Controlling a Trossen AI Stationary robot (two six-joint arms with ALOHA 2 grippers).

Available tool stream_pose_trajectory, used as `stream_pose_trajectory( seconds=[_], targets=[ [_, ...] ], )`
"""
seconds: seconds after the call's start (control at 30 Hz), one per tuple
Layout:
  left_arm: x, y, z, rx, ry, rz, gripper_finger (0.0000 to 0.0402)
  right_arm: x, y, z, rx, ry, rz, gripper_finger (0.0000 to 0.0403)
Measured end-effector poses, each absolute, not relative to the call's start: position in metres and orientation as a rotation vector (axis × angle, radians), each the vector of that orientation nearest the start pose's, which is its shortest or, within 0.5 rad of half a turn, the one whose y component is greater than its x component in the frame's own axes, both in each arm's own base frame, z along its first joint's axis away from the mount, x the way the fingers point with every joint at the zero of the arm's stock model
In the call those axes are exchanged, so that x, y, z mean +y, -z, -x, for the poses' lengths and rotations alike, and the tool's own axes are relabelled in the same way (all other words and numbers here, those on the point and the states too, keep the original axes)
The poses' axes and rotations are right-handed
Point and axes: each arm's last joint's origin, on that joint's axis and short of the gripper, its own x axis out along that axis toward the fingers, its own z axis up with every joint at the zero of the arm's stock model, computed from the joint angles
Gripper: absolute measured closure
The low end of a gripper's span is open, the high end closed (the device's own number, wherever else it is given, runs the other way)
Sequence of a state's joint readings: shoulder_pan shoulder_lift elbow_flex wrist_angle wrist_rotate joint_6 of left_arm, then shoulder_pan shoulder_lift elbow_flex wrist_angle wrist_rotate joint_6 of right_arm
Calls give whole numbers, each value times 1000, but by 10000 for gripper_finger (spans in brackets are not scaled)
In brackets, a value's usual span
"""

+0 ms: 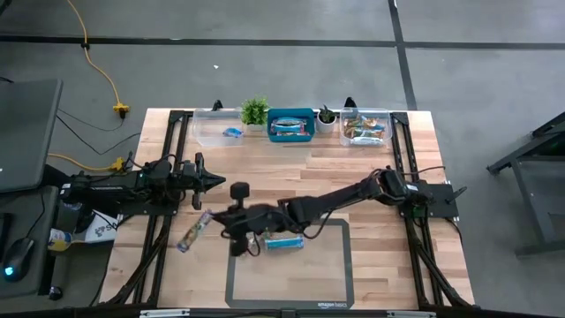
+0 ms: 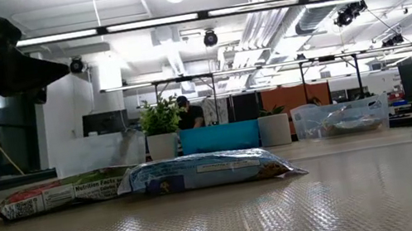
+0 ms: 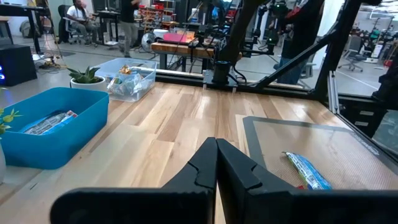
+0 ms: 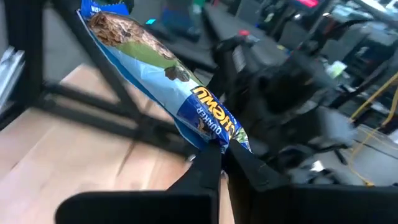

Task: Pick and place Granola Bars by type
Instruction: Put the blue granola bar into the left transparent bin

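My right gripper [image 1: 214,221] reaches across from the right to the left of the grey mat [image 1: 331,283]. It is shut on a blue-wrapped granola bar [image 1: 194,232], which also shows in the right wrist view [image 4: 155,68]. A second blue bar [image 1: 284,241] lies flat on the mat, and it also shows in the low view [image 2: 199,171]. A red-and-white bar [image 2: 52,196] lies beside it. My left gripper [image 1: 216,183] is shut and empty at the table's left, above the wood [image 3: 216,149]. My right gripper pinches the blue bar by one end of its wrapper [image 4: 219,138] between its two fingers. The fingers come from the table's right side. The bar stands out beyond the fingertips, slanted and lifted clear of the table.
Along the far edge stand a clear bin [image 1: 216,128] holding one blue bar, a blue bin [image 1: 291,125] with bars, and a clear bin [image 1: 366,126] with mixed bars. Two small potted plants [image 1: 254,110] [image 1: 327,117] stand between them.
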State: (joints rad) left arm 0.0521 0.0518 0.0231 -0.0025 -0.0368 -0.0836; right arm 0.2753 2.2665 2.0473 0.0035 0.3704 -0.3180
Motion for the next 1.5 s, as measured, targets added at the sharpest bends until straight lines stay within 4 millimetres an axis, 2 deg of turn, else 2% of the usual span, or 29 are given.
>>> stream_pose_trajectory(
  seconds=[0.23, 0.4, 0.6, 0.93, 1.1, 1.33, 1.5],
  targets=[
    [6, -167, -99, 28, -90, 84, 400, 102, -326, -524, 133, 143, 334, 402],
    [6, -167, -99, 28, -90, 84, 400, 63, -342, -529, 76, 222, 293, 402],
    [6, -167, -99, 28, -90, 84, 400, 11, -349, -533, 21, 282, 184, 403],
    [6, -167, -99, 28, -90, 84, 400, -80, -344, -528, 20, 259, -149, 403],
    [6, -167, -99, 27, -90, 84, 400, -119, -336, -521, 60, 253, -310, 403],
    [6, -167, -99, 28, -90, 84, 400, -159, -321, -512, 142, 266, -452, 403],
    [6, -167, -99, 28, -90, 84, 400, -179, -294, -516, 176, 257, -619, 403]
  ],
)
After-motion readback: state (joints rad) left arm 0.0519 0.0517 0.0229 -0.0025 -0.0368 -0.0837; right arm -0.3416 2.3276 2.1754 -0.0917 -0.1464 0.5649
